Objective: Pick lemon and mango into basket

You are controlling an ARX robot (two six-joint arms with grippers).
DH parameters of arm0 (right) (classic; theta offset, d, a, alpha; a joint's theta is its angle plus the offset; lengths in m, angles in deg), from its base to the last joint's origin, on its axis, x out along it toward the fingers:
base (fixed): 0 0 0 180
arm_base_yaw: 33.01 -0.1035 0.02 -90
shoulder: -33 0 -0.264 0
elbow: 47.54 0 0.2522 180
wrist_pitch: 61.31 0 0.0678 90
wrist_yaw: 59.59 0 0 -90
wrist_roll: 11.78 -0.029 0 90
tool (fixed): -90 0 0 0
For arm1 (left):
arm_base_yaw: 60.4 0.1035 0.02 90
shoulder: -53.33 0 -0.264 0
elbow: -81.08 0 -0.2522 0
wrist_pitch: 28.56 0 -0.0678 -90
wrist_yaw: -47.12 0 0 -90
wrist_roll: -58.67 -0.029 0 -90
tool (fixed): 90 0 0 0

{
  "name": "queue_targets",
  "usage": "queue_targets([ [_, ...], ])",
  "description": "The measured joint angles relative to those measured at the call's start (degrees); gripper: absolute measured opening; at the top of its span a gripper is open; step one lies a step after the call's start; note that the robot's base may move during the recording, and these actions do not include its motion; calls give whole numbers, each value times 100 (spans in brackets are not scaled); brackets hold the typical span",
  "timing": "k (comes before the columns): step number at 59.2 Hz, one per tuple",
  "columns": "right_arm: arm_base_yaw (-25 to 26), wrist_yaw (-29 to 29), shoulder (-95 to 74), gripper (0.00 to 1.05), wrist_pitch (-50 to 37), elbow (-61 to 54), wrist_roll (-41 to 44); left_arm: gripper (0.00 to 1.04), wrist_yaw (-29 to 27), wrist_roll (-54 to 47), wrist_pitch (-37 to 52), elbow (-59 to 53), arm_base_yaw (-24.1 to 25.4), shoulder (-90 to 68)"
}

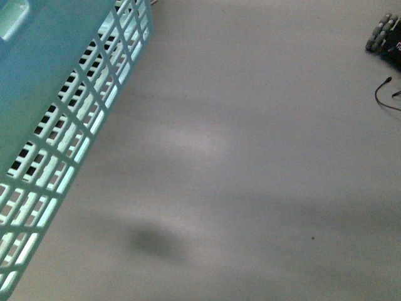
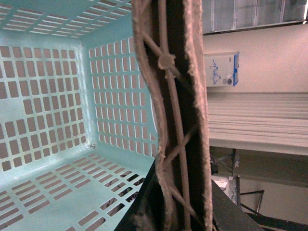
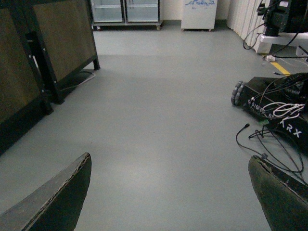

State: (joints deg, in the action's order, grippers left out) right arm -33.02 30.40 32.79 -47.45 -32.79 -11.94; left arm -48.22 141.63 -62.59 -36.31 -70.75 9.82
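The light teal basket (image 1: 56, 125) fills the left of the front view, tilted and lifted, its slotted wall facing me. In the left wrist view its inside (image 2: 53, 110) shows no fruit. My left gripper (image 2: 178, 211) is shut on the basket's brown-grey handle (image 2: 173, 96), which runs up between the dark fingers. My right gripper (image 3: 173, 192) is open above bare grey floor, with nothing between its fingers (image 3: 57, 202). The lemon and the mango are out of view.
A black wheeled robot base (image 3: 274, 103) with loose cables (image 3: 260, 139) stands on the floor at the right; its edge shows in the front view (image 1: 385, 37). Dark wooden panels on black frames (image 3: 43, 53) stand at the left. Glass-door cabinets (image 3: 125, 12) line the far wall.
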Motion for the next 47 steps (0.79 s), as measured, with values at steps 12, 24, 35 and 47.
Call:
queue_targets([
  [12,0,0,0,96,0,0,-2,7,-4,-7,0,4,0,0],
  [24,0,0,0,96,0,0,2,7,2,-7,0,15,0,0],
  [35,0,0,0,96,0,0,0,7,-2,-2,0,17,0,0],
  [47,0,-2,0,96,-2,0,-2,7,-4,-13,0,20,0,0],
])
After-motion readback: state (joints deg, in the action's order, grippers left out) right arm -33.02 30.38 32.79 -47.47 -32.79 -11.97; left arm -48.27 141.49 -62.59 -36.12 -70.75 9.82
